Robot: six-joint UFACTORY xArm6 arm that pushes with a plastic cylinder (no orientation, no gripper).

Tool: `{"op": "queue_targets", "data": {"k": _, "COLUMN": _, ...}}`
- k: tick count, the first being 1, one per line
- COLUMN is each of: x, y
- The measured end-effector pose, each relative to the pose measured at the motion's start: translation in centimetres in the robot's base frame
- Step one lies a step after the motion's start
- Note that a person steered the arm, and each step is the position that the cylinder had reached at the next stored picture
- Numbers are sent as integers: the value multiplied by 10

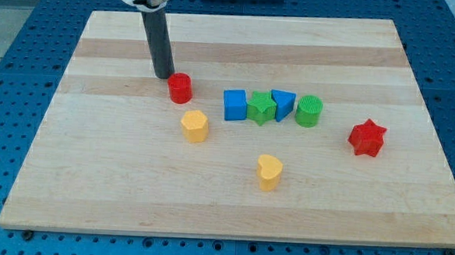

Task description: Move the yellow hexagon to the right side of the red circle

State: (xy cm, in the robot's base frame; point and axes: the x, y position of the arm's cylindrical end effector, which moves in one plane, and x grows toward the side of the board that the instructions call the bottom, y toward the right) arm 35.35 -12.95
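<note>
**Camera view: rod tip beside the red circle, yellow hexagon just below it**

Camera view, from the near edge of the wooden board upward: nearest the view's bottom lies the yellow heart, alone and well apart from the rest. At about ten o'clock from it sits the yellow hexagon, which lies at roughly five o'clock from the red circle, near it but not touching. At about two o'clock from the heart, toward the view's right, stands the red star, apart from the others.

Further up, a row of four blocks runs toward three o'clock from the red circle: blue cube, green star, blue triangle and green cylinder, packed close, neighbours touching or nearly so.

The arm carries no pincer, only a dark rod; the tip rests on the board at about ten o'clock from the red circle, just beside it; contact cannot be told.
</note>
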Motion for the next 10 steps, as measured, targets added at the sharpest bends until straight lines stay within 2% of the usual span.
{"op": "queue_targets", "data": {"k": 2, "x": -8, "y": 51}}
{"op": "queue_targets", "data": {"k": 3, "x": 2, "y": 63}}
{"op": "queue_targets", "data": {"k": 4, "x": 27, "y": 64}}
{"op": "queue_targets", "data": {"k": 8, "x": 43, "y": 57}}
{"op": "queue_targets", "data": {"k": 9, "x": 43, "y": 26}}
{"op": "queue_targets", "data": {"k": 10, "x": 43, "y": 25}}
